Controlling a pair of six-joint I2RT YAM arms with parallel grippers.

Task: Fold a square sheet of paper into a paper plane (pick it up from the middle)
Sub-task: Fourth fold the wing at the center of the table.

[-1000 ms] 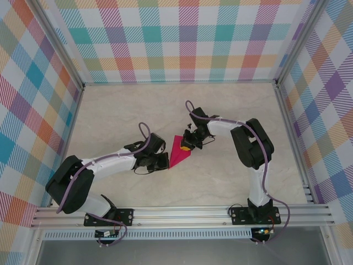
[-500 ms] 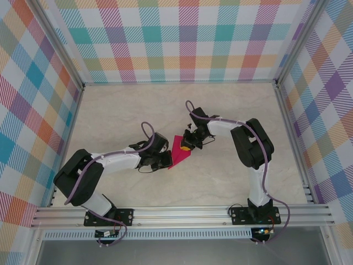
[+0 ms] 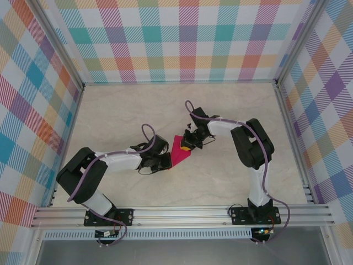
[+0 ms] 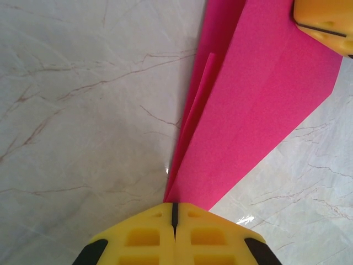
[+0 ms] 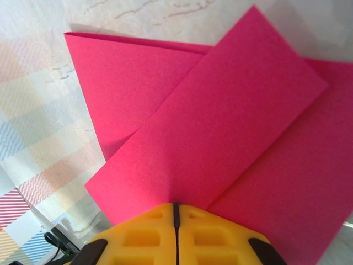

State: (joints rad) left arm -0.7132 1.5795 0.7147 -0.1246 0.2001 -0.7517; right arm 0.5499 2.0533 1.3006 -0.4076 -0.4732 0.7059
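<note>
The magenta-pink sheet of paper (image 3: 179, 153) lies folded into a narrow pointed shape in the middle of the table. Its long creased flaps (image 4: 259, 94) run away from my left gripper (image 4: 174, 205), which is shut with its yellow fingertips right at the sheet's sharp near point. My left gripper (image 3: 165, 161) sits at the sheet's lower left end. My right gripper (image 3: 187, 146) is at the upper right end. In the right wrist view a folded-over strip (image 5: 220, 127) rises into the shut right gripper (image 5: 175, 205), and the paper puckers at the slit. The right gripper's yellow finger (image 4: 325, 22) rests over the paper.
The pale marble table (image 3: 127, 116) spreads on all sides. Checked walls (image 3: 182, 38) and aluminium rails (image 3: 182, 212) close the space. Both arms bend in toward the centre, and the right arm's elbow (image 3: 251, 143) stands to the right.
My left arm has pulled its elbow in and slid the gripper a little right, up to the paper's near point. The right gripper and the paper's far end have stayed put.
</note>
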